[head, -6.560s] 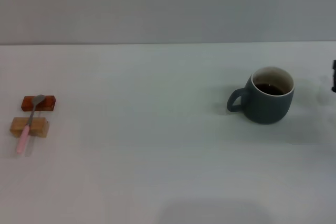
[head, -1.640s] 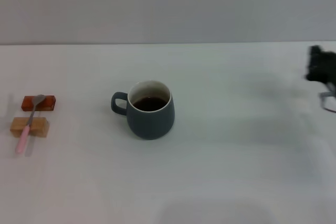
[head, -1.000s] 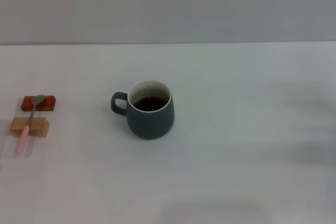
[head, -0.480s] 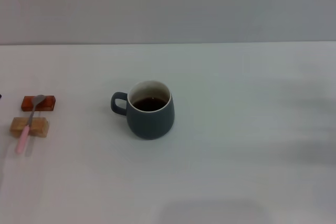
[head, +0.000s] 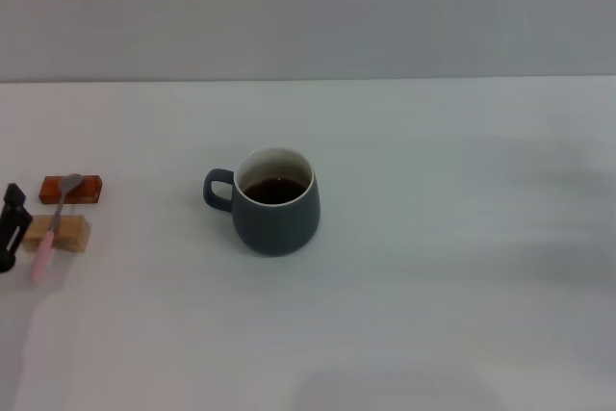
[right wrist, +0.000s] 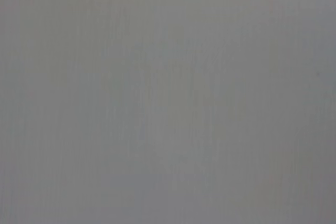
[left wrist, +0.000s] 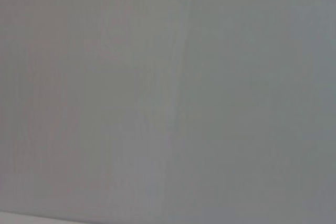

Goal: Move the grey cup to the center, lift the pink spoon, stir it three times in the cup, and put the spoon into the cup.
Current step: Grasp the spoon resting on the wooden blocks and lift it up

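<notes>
The grey cup [head: 276,202] stands upright near the middle of the white table, handle pointing left, with dark liquid inside. The pink spoon [head: 52,226] lies at the far left, its metal bowl resting on a reddish-brown block [head: 70,189] and its pink handle across a tan wooden block [head: 56,232]. My left gripper [head: 10,226] shows as a black part at the left edge, just left of the spoon's handle. My right gripper is out of view. Both wrist views show only a plain grey surface.
The white table [head: 433,267] stretches to a grey wall at the back. Nothing else stands on it.
The cup was moved from the right side to the middle. The right arm then withdrew out of view on the right. My left gripper has just come into view at the left edge beside the spoon.
</notes>
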{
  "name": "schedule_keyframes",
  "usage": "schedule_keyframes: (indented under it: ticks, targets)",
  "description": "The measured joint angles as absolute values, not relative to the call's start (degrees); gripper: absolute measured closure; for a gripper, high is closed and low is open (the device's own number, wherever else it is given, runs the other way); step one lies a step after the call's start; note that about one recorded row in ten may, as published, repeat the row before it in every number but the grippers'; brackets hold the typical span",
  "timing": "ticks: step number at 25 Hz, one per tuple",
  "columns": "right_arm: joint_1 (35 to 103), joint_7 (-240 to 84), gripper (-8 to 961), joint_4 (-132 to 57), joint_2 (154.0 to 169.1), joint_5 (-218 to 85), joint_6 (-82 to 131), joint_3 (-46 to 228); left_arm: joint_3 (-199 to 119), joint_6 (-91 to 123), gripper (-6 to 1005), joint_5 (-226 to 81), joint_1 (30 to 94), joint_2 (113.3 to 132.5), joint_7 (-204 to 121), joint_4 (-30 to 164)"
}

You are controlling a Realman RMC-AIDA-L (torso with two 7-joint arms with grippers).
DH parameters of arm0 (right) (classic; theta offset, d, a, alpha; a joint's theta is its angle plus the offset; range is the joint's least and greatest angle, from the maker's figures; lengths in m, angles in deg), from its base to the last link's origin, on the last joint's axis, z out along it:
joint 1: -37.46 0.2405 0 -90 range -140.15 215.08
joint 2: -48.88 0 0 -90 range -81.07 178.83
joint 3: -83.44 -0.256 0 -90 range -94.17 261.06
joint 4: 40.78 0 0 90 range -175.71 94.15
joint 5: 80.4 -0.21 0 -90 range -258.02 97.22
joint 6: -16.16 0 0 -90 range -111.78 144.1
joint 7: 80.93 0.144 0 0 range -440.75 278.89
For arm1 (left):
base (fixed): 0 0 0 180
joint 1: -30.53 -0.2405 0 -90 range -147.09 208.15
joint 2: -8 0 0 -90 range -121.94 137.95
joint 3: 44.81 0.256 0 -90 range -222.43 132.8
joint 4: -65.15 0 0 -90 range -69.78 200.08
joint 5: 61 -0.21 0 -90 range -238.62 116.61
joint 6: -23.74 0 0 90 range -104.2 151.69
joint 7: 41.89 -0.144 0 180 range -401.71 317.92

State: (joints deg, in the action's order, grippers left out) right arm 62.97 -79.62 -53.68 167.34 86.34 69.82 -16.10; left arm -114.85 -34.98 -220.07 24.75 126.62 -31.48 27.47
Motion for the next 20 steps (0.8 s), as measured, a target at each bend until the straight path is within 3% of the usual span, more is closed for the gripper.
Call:
schedule_keyframes:
  ticks: [7,20]
  targets:
    - [63.84,-79.65,322,-53.62,167.33,86.47,69.36,-16.10,-110.69,-35.70,166,-218.73,23.88,126.74,-32.29,28.53]
    - [63.37,-79.70,322,-53.93,167.27,86.65,69.33,-15.74,-108.00,-35.63,166,-215.64,28.90,126.75,-32.40,35.60]
